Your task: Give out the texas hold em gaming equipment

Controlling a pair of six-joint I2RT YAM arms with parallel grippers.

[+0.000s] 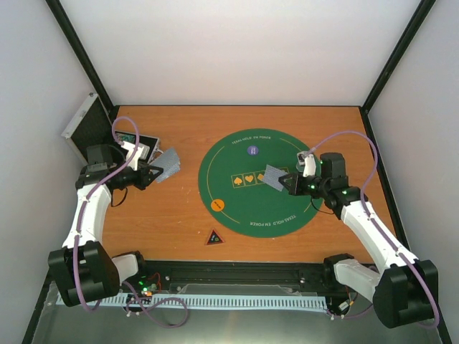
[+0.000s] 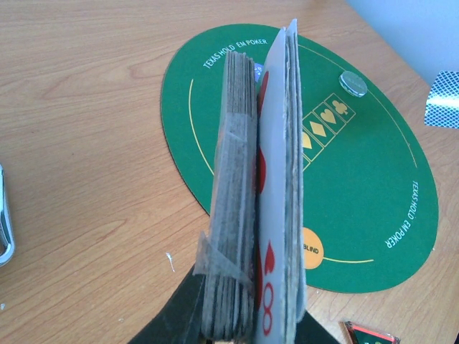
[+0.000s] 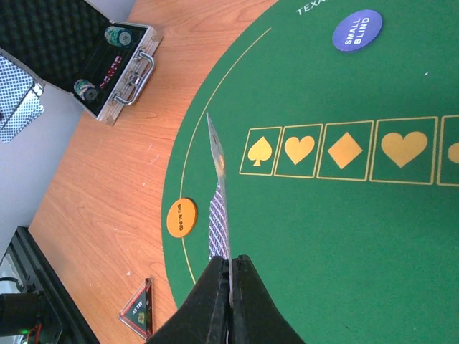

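My left gripper (image 1: 153, 173) is shut on a thick deck of playing cards (image 2: 247, 186), held on edge above the bare wood left of the green poker mat (image 1: 269, 215). A red eight faces out of the deck. Over the mat's row of suit boxes, my right gripper (image 3: 231, 269) is shut on a single blue-backed card (image 3: 219, 215). An orange big-blind chip (image 3: 181, 216) lies at the mat's near-left rim. A purple small-blind chip (image 3: 356, 30) lies at its far side. A clear disc (image 2: 353, 83) rests on the mat's right part. The red-edged triangle (image 1: 214, 237) lies on the wood in front of the mat.
The open silver case (image 3: 115, 72) stands at the far left corner with stacks of chips (image 3: 118, 34) inside. Black frame posts and white walls close in the table. A black rail (image 1: 237, 271) runs along the near edge between the arm bases.
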